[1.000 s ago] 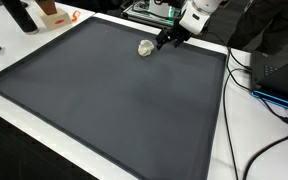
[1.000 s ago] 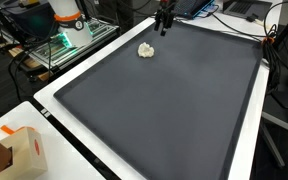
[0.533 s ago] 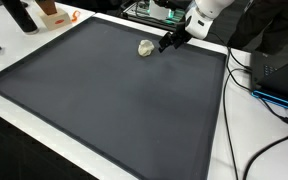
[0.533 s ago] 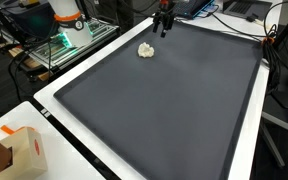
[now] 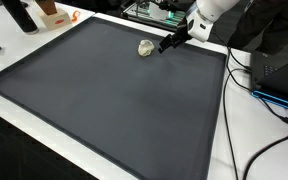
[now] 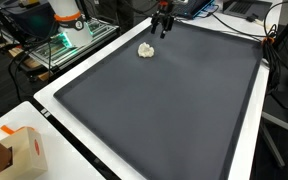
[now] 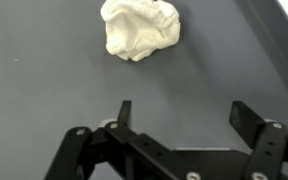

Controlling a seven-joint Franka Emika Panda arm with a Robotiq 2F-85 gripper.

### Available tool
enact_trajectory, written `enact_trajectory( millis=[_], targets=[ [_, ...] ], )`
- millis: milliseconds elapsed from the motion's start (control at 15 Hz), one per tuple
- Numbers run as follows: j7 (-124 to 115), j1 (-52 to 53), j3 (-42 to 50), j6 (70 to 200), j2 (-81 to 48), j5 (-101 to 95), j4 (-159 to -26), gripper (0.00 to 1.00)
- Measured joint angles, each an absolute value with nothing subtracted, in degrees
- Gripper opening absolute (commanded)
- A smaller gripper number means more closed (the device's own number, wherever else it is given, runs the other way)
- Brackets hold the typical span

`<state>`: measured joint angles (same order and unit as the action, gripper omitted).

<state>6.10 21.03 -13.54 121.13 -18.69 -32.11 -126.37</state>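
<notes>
The crumpled wad (image 7: 139, 28) is cream-white against a plain dark grey mat (image 5: 114, 100), bordered by the white table (image 6: 44, 100); the fingers (image 7: 124, 112) are matte black, the arm (image 5: 206, 10) white

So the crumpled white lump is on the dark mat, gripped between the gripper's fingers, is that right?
Not quite. The crumpled white lump does lie on the dark mat, but it is not gripped. The wrist view shows the gripper open, with the lump lying clear of its fingers.
</notes>
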Motion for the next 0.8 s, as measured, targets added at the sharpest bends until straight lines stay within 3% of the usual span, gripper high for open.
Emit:
enact_trajectory(
  millis=[800],
  targets=[
    [9.9, 20.1, -13.4, 117.9, -18.9, -32.1, -124.4, 1.0]
  ],
)
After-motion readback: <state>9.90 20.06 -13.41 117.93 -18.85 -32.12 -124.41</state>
